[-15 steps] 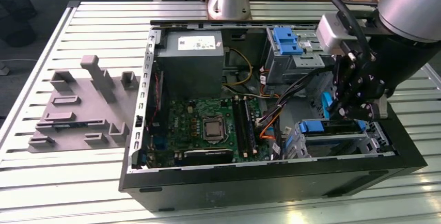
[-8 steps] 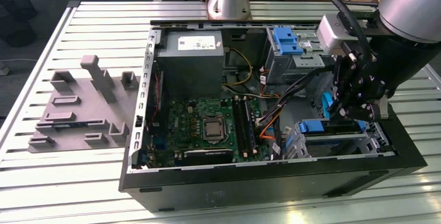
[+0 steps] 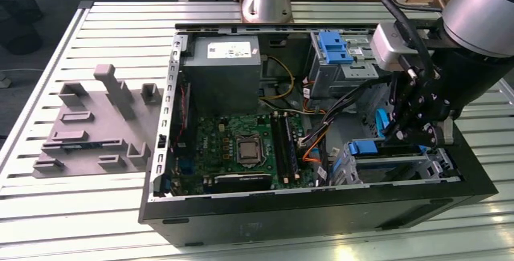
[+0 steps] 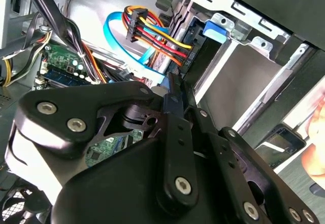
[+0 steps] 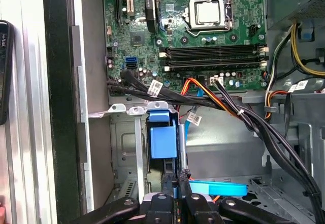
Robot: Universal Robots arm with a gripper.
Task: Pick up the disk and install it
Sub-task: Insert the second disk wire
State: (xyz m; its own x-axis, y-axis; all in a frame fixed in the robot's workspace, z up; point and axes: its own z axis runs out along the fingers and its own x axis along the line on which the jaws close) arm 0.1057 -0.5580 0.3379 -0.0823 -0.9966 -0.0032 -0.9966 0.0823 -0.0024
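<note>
Here the pincer (image 5: 175, 196) was closed at the disk (image 5: 163, 140), edge-up in its blue frame, at the drive cage (image 5: 127, 148) mouth — I judged squaring it to the rails, clear of the cables (image 5: 203, 99), mattered most.

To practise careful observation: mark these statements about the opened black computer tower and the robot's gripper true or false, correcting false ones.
1. The black computer tower lies open, showing a green motherboard. True.
2. The gripper hangs over the grey moulded tray beside the tower. False: it is inside the tower, at the blue-framed disk.
3. A cooling fan covers the processor. False: the square silver processor is bare.
4. A grey power-supply box sits inside the tower. True.
</note>
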